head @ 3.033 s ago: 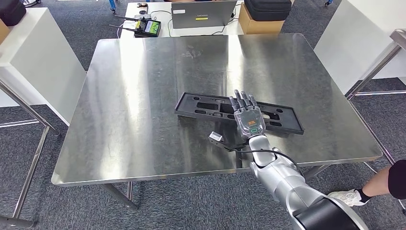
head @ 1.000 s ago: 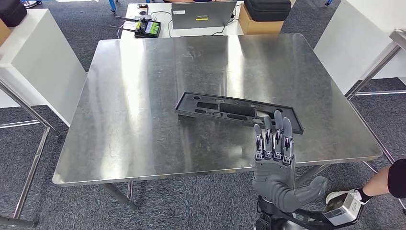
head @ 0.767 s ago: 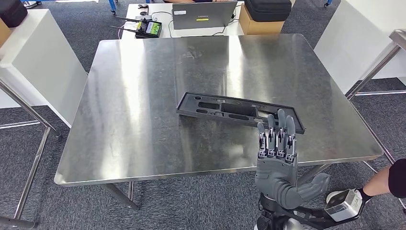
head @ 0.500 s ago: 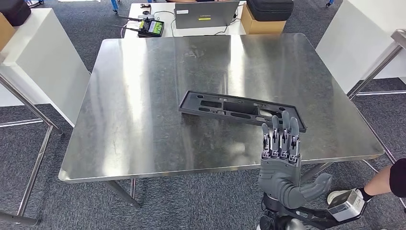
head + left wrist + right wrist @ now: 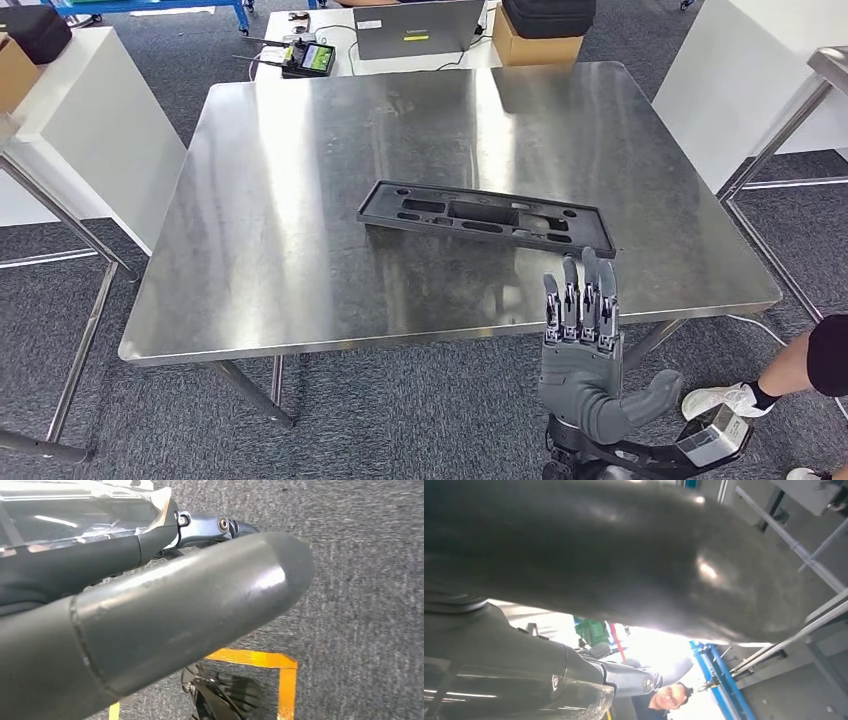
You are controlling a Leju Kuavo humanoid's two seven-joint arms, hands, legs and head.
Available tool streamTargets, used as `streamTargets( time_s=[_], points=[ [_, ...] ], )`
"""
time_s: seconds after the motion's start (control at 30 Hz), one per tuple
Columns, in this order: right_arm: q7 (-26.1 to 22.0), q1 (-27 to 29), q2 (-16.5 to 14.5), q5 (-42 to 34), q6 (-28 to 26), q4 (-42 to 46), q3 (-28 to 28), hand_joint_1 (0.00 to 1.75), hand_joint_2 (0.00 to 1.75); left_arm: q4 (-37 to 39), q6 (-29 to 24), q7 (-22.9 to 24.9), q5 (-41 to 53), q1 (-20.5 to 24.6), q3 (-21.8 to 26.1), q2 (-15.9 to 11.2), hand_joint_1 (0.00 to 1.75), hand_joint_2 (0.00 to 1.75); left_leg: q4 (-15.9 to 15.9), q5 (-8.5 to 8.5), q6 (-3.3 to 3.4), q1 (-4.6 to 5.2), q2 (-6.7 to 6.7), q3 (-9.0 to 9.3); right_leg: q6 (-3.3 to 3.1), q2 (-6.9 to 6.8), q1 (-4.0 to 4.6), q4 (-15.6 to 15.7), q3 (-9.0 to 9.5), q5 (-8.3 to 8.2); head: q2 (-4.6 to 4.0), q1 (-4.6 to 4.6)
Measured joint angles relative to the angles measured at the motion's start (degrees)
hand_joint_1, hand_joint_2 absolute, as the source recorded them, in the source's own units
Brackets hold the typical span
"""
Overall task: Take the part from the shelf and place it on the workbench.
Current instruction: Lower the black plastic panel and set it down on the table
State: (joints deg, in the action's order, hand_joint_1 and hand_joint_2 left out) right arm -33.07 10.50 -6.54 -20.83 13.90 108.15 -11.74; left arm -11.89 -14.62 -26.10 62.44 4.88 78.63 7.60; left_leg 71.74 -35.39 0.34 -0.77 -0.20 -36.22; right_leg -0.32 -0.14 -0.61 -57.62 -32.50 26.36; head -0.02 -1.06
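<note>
The left wrist view is being crowded by the thick grey thumb of the left hand, so whether that hand is open or closed cannot be told; behind it grey carpet and a strip of yellow floor tape are showing. The right wrist view is likewise being blocked by a dark blurred thumb, with a person partly showing past it. In the head view the right hand is standing upright at the near edge of the workbench, fingers straight and apart, thumb out to the side, holding nothing. The part is lying flat on the steel top, near the middle and toward the robot's side, apart from the hand. It is looking like a long, flat black plastic panel with several rectangular cut-outs and small holes along its length, sitting slightly askew to the table edge. A person's leg is being cut off at the right.
</note>
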Motion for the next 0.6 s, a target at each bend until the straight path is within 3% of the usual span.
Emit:
streamTargets(
  time_s=[0.1,0.17,0.23,0.3,0.4,0.43,0.47,0.5,0.53,0.6],
  points=[
    [-0.3,0.5,0.1,-0.2,0.3,-0.3,0.3,0.00,0.00,0.0,0.1,0.0,0.2,0.0,0.0,0.0,0.00,0.00,-9.6,3.41,-0.21,-0.47,-0.07,6.66,0.75,0.00,-0.06,-0.4,-0.95,-0.67,0.00,0.02],
    [-0.7,0.7,0.2,-0.4,0.4,-0.3,0.5,0.00,0.00,0.0,0.2,0.0,0.5,0.0,0.0,0.0,0.00,0.00,-13.3,3.86,0.23,-0.12,-0.28,8.72,1.57,-0.01,0.00,-0.5,-1.15,-1.21,0.00,0.11],
    [-0.9,1.0,0.3,-0.4,0.5,-0.3,0.6,0.00,0.00,0.0,0.3,0.0,0.7,0.0,-0.1,0.0,0.00,0.00,-13.6,4.57,1.22,0.33,-0.31,8.18,2.46,0.00,0.07,-0.4,-1.32,-1.88,0.00,0.23],
    [-1.1,1.4,0.5,-0.5,0.5,-0.3,0.8,0.00,0.00,0.0,0.4,0.0,0.9,0.0,-0.1,0.0,0.00,0.00,-14.0,5.61,2.48,0.40,-0.02,7.22,2.68,0.04,0.06,-1.5,-2.25,-0.77,0.00,0.32],
    [-1.2,1.7,0.9,-0.5,0.5,-0.4,1.3,0.00,0.00,0.0,0.5,-0.1,1.1,0.0,-0.1,0.0,0.00,0.00,-14.2,7.17,3.75,0.59,0.35,5.18,1.49,0.07,0.03,-10.2,-5.19,6.07,0.00,0.56],
    [-1.2,1.8,1.0,-0.6,0.5,-0.4,1.4,0.00,0.00,0.0,0.5,-0.1,1.1,-0.1,-0.1,-0.1,0.00,0.00,-14.1,7.69,3.84,0.73,0.44,4.45,1.42,0.07,0.02,-13.7,-5.89,7.80,0.00,0.59],
    [-1.3,1.8,1.1,-0.6,0.5,-0.5,1.5,0.00,0.00,0.0,0.6,-0.1,1.1,-0.1,-0.1,-0.1,0.00,0.00,-14.1,8.24,3.86,0.85,0.51,3.71,1.66,0.07,0.03,-15.9,-5.90,8.40,0.00,0.61],
    [-1.4,1.9,1.2,-0.6,0.5,-0.5,1.5,0.00,0.00,0.0,0.6,-0.2,1.2,-0.1,-0.1,-0.1,0.00,0.00,-14.1,8.75,3.83,0.97,0.56,3.02,2.10,0.07,0.04,-16.3,-4.98,7.96,0.00,0.62],
    [-1.5,2.0,1.3,-0.6,0.5,-0.5,1.5,0.00,0.00,0.0,0.7,-0.2,1.2,-0.1,-0.1,-0.1,0.00,0.00,-14.0,9.24,3.76,1.08,0.58,2.53,2.57,0.06,0.05,-14.5,-2.96,6.76,0.00,0.62],
    [-1.9,2.1,1.4,-0.6,0.4,-0.5,1.6,0.00,0.00,0.0,0.9,-0.4,1.5,-0.1,-0.1,-0.1,0.00,0.00,-13.9,10.13,3.49,1.32,0.58,1.86,2.73,0.05,0.27,-6.2,3.13,4.74,0.00,0.64]
  ],
)
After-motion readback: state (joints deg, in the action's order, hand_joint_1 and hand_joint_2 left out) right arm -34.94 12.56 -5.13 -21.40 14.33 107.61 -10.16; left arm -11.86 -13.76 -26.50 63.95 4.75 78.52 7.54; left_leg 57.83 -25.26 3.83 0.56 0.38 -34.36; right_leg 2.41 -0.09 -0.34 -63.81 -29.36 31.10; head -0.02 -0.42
